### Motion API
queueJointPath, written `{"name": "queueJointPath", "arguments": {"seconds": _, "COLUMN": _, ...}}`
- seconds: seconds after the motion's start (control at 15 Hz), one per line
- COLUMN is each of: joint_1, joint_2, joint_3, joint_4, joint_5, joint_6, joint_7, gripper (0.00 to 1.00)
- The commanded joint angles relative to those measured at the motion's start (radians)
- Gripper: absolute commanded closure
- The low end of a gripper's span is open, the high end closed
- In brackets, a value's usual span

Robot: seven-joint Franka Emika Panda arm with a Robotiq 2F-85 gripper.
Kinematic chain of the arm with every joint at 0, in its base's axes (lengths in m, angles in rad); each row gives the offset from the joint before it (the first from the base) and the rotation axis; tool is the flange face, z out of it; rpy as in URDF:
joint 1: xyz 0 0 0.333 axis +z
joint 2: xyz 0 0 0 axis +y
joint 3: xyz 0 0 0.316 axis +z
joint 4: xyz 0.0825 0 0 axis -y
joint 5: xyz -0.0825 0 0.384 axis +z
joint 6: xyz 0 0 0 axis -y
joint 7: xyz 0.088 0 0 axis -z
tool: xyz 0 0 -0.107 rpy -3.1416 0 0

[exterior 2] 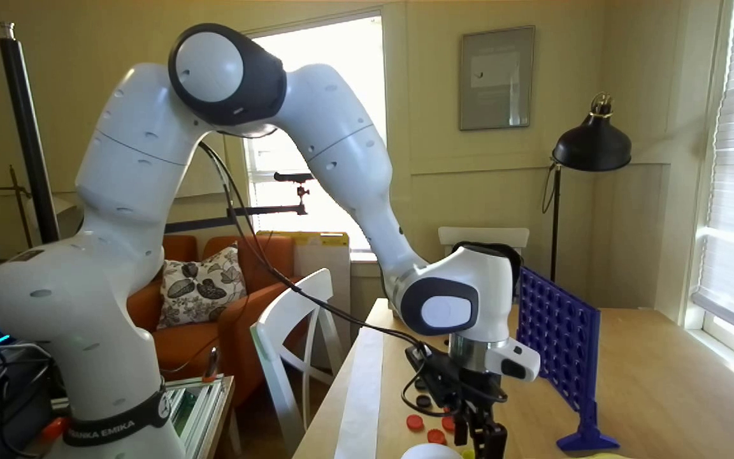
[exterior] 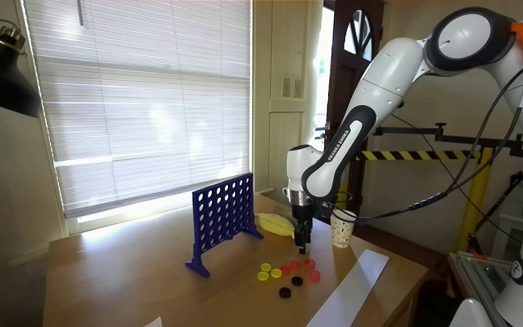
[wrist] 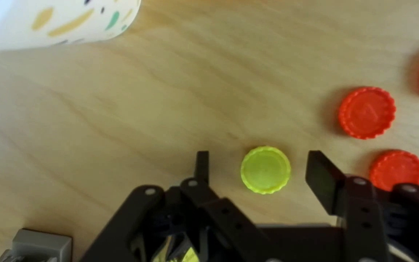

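Between the parted jaws, as the wrist view shows, a yellow disc [wrist: 266,170] lies flat on the tabletop [wrist: 140,109]; its ridged rim touches neither jaw, for bare tabletop shows on both sides of it; the jaws therefore stand released, and how high their tips sit above the surface I cannot tell; to the right in that view lie red discs [wrist: 367,112], one of them partly hidden behind a jaw; toward the upper left stands a pale cup [wrist: 67,22] with yellow, green and dark flecks, cut off by the edge and well apart from the yellow disc.

Farther across the same tabletop, in an exterior view, three more yellow discs [exterior: 276,273] sit in a cluster beside the red discs, with two black discs [exterior: 297,281] near them; a blue frame [exterior: 224,212] pierced with rows of round holes stands upright on its feet; a yellow, banana-shaped object [exterior: 275,224] lies between the frame and the jaws; a white strip [exterior: 352,286] runs along the tabletop near the cup.

Beyond the tabletop, a black lamp [exterior 2: 593,143] shows in both exterior views; pale window blinds [exterior: 143,100] hang behind the frame; an orange armchair [exterior 2: 230,319] bearing a leaf-patterned cushion [exterior 2: 203,285] stands behind the arm [exterior 2: 348,146].
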Motion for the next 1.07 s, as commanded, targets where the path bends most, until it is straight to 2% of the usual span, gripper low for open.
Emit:
{"name": "queueJointPath", "arguments": {"seconds": 0.0, "joint_1": 0.006, "joint_2": 0.023, "joint_3": -0.007, "joint_4": 0.020, "joint_5": -0.008, "joint_6": 0.020, "joint_7": 0.000, "gripper": 0.59}}
{"name": "queueJointPath", "arguments": {"seconds": 0.27, "joint_1": 0.008, "joint_2": 0.026, "joint_3": -0.011, "joint_4": 0.020, "joint_5": -0.011, "joint_6": 0.036, "joint_7": 0.001, "gripper": 0.88}}
{"name": "queueJointPath", "arguments": {"seconds": 0.4, "joint_1": 0.007, "joint_2": 0.027, "joint_3": -0.012, "joint_4": 0.022, "joint_5": -0.012, "joint_6": 0.036, "joint_7": -0.001, "gripper": 0.89}}
{"name": "queueJointPath", "arguments": {"seconds": 0.47, "joint_1": 0.009, "joint_2": 0.028, "joint_3": -0.013, "joint_4": 0.023, "joint_5": -0.013, "joint_6": 0.038, "joint_7": 0.001, "gripper": 0.56}}
{"name": "queueJointPath", "arguments": {"seconds": 0.53, "joint_1": 0.008, "joint_2": 0.028, "joint_3": -0.013, "joint_4": 0.025, "joint_5": -0.013, "joint_6": 0.036, "joint_7": -0.001, "gripper": 0.39}}
{"name": "queueJointPath", "arguments": {"seconds": 0.6, "joint_1": 0.008, "joint_2": 0.029, "joint_3": -0.013, "joint_4": 0.027, "joint_5": -0.013, "joint_6": 0.037, "joint_7": -0.001, "gripper": 0.32}}
{"name": "queueJointPath", "arguments": {"seconds": 0.67, "joint_1": 0.007, "joint_2": 0.031, "joint_3": -0.013, "joint_4": 0.029, "joint_5": -0.012, "joint_6": 0.038, "joint_7": -0.001, "gripper": 0.71}}
{"name": "queueJointPath", "arguments": {"seconds": 0.8, "joint_1": 0.008, "joint_2": 0.031, "joint_3": -0.014, "joint_4": 0.030, "joint_5": -0.014, "joint_6": 0.038, "joint_7": -0.001, "gripper": 0.73}}
{"name": "queueJointPath", "arguments": {"seconds": 0.87, "joint_1": 0.008, "joint_2": 0.032, "joint_3": -0.015, "joint_4": 0.031, "joint_5": -0.014, "joint_6": 0.038, "joint_7": -0.001, "gripper": 0.71}}
{"name": "queueJointPath", "arguments": {"seconds": 0.93, "joint_1": 0.007, "joint_2": 0.031, "joint_3": -0.015, "joint_4": 0.031, "joint_5": -0.014, "joint_6": 0.039, "joint_7": -0.001, "gripper": 0.77}}
{"name": "queueJointPath", "arguments": {"seconds": 1.0, "joint_1": 0.007, "joint_2": 0.031, "joint_3": -0.015, "joint_4": 0.033, "joint_5": -0.014, "joint_6": 0.040, "joint_7": -0.001, "gripper": 0.90}}
